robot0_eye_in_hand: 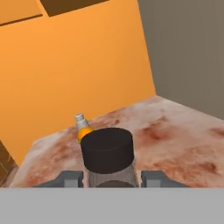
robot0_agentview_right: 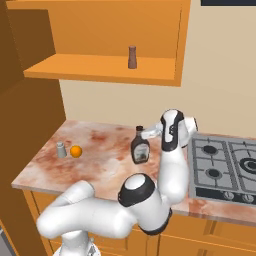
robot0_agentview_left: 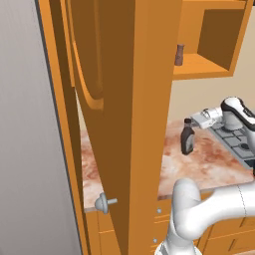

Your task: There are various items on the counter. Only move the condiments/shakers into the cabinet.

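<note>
The gripper sits level at the neck of the dark bottle, one finger on each side of the black cap. The jaws are narrowed around the neck, but whether they already press on it I cannot tell.

The bottle stands upright on the worktop, just left of the gas hob. The brown shaker is already on the shelf of the cabinet, so the step in hand looks like the grasp of the second condiment. The next move calls for a firm squeeze, then a straight lift, high enough to clear the shelf edge before the reach inward, with the bottle kept upright.

The right base view shows a small grey shaker and an orange touching or nearly so, well apart from the bottle near the worktop's left end; in the left base view the open cabinet door covers that area. The hand view alone shows the fingers flanking the cap, with the orange and grey shaker beyond it.
</note>
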